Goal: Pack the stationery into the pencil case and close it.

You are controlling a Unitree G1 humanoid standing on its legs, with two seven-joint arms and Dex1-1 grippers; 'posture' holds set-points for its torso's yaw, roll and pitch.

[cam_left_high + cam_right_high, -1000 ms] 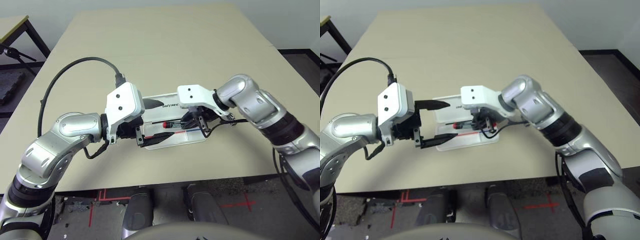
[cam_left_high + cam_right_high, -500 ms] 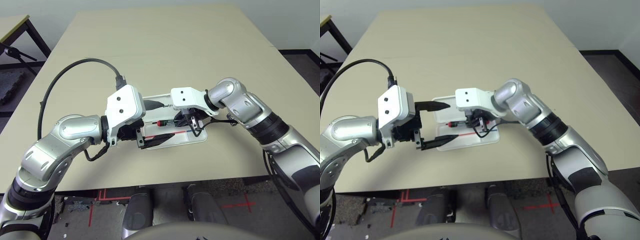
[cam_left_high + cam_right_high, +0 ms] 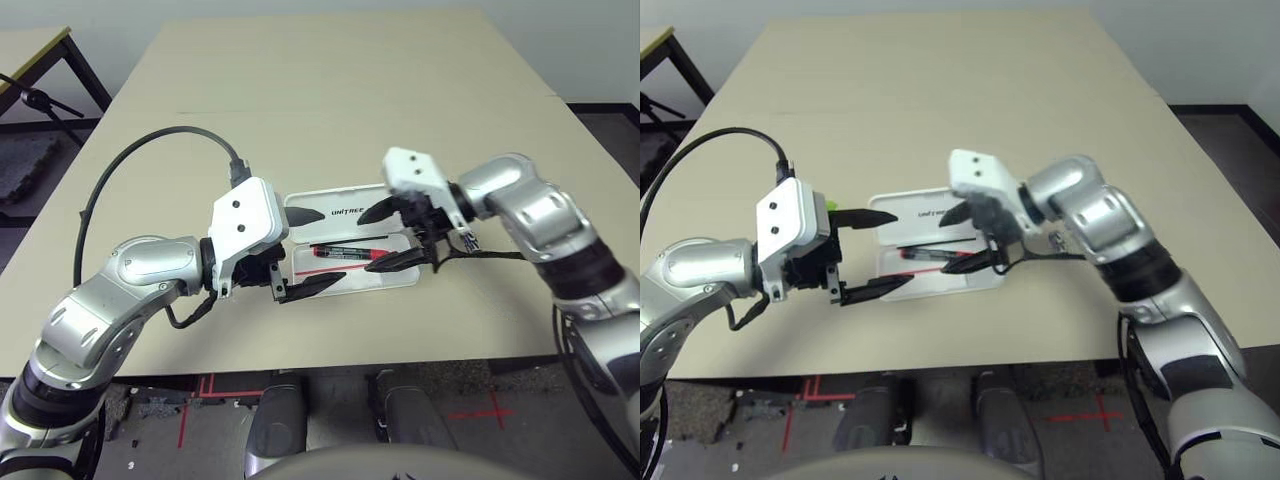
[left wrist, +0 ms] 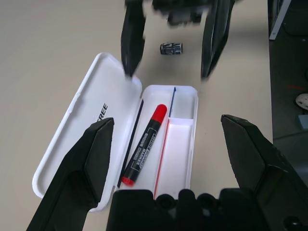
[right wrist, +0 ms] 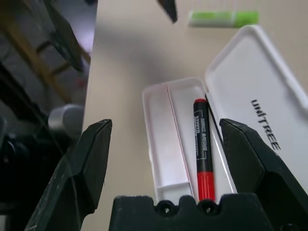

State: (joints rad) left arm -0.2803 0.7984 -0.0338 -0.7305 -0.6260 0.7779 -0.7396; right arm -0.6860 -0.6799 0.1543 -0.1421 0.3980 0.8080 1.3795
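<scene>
Right gripper (image 3: 388, 236) just released the red marker (image 4: 144, 145) into pencil case (image 4: 185, 163) (left gripper (image 3: 300, 252) open, empty); highlighter (image 5: 223, 18) next.

Table (image 3: 330, 90): beige, broad
Far left: second table (image 3: 30, 45), black legs
Floor (image 3: 200, 385): grey, red tape marks
Wall (image 3: 560, 30): pale
</scene>
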